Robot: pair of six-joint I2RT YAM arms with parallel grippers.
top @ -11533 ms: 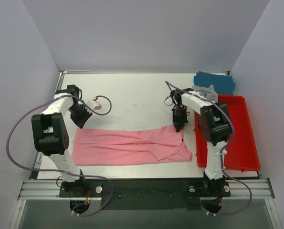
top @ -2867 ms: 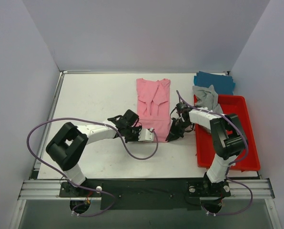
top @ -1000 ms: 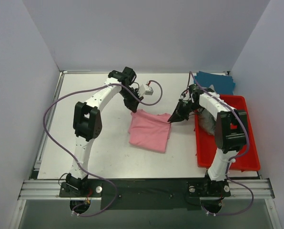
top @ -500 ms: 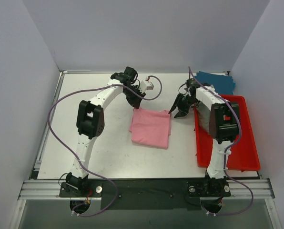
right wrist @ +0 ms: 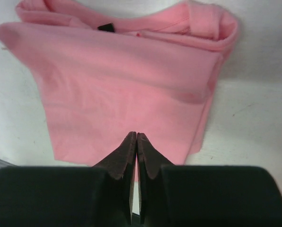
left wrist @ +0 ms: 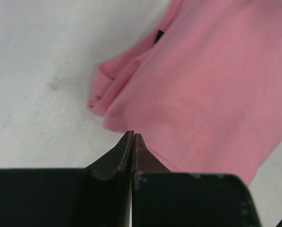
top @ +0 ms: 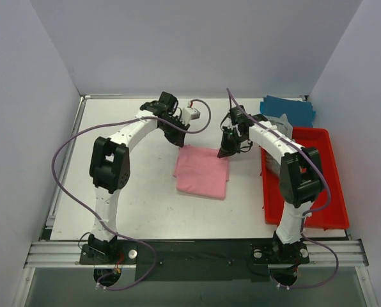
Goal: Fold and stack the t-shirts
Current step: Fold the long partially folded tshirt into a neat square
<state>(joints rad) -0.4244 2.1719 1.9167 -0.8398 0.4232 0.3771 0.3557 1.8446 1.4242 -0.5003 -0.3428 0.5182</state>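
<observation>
The pink t-shirt [top: 202, 171] lies folded into a small rectangle in the middle of the table. My left gripper [top: 180, 142] is shut and empty, just above its far left corner; in the left wrist view the closed tips [left wrist: 132, 135] hover over the shirt's [left wrist: 202, 90] edge. My right gripper [top: 223, 153] is shut and empty at the far right corner; its tips [right wrist: 134, 135] sit over the far edge of the pink cloth [right wrist: 127, 85]. The teal-blue t-shirt [top: 290, 109] lies folded at the far right. The grey t-shirt [top: 277, 125] is crumpled at the bin's far end.
A red plastic bin [top: 321, 192] stands along the table's right side, beside the right arm. Purple cables loop from both arms over the table. Pale walls close in the left, back and right sides.
The pink shirt has settled flat. My right gripper has swung left to the shirt's far right corner. My left gripper has swung right to the far left corner.
</observation>
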